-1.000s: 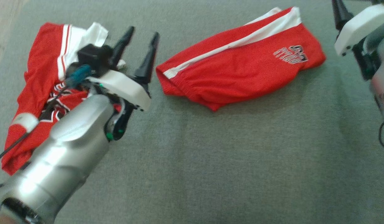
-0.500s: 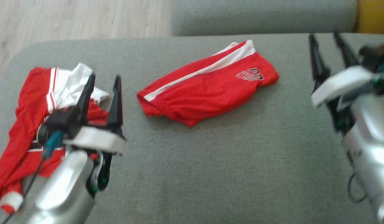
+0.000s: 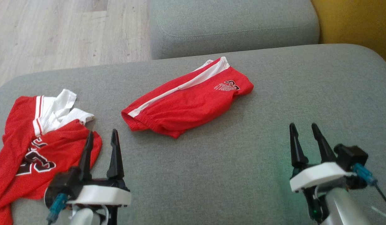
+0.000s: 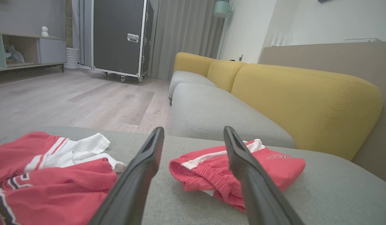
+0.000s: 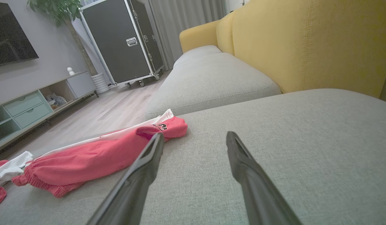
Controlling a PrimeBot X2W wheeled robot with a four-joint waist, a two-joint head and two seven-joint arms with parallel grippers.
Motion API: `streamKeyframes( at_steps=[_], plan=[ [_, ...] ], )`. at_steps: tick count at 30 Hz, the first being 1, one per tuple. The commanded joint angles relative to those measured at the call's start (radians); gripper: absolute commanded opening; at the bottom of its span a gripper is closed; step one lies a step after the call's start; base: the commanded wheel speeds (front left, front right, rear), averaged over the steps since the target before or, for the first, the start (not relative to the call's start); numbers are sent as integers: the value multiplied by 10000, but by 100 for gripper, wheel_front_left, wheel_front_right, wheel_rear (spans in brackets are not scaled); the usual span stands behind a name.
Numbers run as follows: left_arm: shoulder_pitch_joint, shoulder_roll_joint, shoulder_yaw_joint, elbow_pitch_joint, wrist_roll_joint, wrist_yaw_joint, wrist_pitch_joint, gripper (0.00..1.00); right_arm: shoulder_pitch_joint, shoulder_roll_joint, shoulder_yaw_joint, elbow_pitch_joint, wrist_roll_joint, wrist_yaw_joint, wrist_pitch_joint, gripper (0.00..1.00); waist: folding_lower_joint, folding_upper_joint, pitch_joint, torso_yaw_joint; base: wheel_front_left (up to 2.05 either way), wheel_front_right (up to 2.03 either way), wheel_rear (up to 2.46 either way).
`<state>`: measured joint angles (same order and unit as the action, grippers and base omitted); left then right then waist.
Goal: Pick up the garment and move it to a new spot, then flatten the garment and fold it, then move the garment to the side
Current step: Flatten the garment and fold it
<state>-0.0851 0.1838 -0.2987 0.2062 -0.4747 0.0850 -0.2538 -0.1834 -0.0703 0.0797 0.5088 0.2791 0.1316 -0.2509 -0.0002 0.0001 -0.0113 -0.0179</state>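
Note:
A red garment (image 3: 186, 103), shorts with a white side stripe and a printed logo, lies folded in the middle of the grey ottoman (image 3: 230, 175); it is also in the left wrist view (image 4: 274, 162) and the right wrist view (image 5: 96, 159). A second red garment (image 3: 39, 147), a jersey with white trim, lies crumpled at the left (image 4: 55, 187). My left gripper (image 3: 102, 132) stands open and empty at the lower left, its fingers beside the jersey's right edge. My right gripper (image 3: 303, 125) stands open and empty at the lower right, well apart from the shorts.
Beyond the ottoman are a grey sofa seat (image 3: 230, 28) and a yellow backrest (image 3: 352, 22). Wooden floor (image 3: 55, 31) lies at the far left. A black wheeled flight case (image 4: 117, 34) and a low cabinet (image 5: 30, 103) stand far off.
The head camera has tilted up, bringing the sofa and floor into view. Both arms have drawn back to the bottom edge; the left gripper came off the jersey. Both stay open.

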Motion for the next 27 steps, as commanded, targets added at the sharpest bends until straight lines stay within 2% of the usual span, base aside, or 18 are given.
streamKeyframes(
  at_steps=[1,8,15,21,27],
  plan=[
    [-281,-38,577,-291,142,-103,-79,100,-262,106,146,-518,-118,-9,-108,100,2,-1,24,3,0,0,0],
    [-273,-641,1142,-64,927,-821,-79,100,-22,194,228,-937,-271,-9,-108,100,2,-1,384,182,0,0,0],
    [-913,-930,1347,230,1343,-1392,-80,100,-1407,198,-109,-646,-413,-9,370,100,2,-1,1398,926,0,0,0],
    [-1512,-1129,1255,471,1541,-1734,-80,100,-3377,199,-1056,535,-581,-9,1386,100,2,-1,2281,1851,0,0,0],
    [-2041,-1258,1071,715,1577,-1930,-80,100,-5165,11,-2847,2765,-687,-9,2409,100,2,-1,2763,2763,0,0,0]
  ],
)
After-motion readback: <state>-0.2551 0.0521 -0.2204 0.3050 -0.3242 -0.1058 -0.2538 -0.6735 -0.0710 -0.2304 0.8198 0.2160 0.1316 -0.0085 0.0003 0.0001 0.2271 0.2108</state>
